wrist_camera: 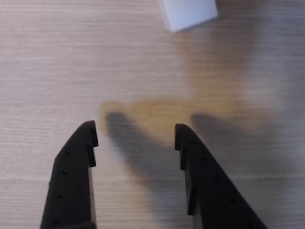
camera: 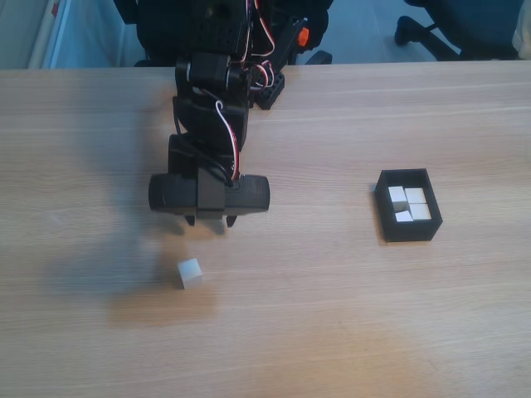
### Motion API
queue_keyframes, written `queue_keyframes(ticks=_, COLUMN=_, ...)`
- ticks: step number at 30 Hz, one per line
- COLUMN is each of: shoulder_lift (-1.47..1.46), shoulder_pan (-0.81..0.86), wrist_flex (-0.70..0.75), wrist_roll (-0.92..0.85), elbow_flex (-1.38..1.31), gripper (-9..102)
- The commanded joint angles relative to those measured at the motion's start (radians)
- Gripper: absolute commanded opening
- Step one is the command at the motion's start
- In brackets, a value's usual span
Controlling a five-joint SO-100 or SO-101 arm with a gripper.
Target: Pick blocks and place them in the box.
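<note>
While four cream blocks (camera: 409, 204) already sit in the black box (camera: 408, 230) at 3 o'clock, one block (camera: 191, 273) waits on the table – just at 6 o'clock of the gripper (wrist_camera: 136, 133), jaws spread and empty – nearly done

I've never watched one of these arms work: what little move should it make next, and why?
Probably ease forward and down toward the lone block on the table. The gripper is open and empty, and in the wrist view the block lies ahead of its fingertips, not yet between them. The box already holds the other blocks.
</note>
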Motion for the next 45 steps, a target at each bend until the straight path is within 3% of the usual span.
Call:
queue_keyframes(ticks=1, shoulder_lift=-0.028, shoulder_pan=0.021, wrist_flex=-0.017, wrist_roll=-0.02, elbow_flex=-0.097, gripper=17)
queue_keyframes(ticks=45, shoulder_lift=-0.37, shoulder_pan=0.041, wrist_flex=-0.012, wrist_roll=-0.101, elbow_flex=-0.426, gripper=16)
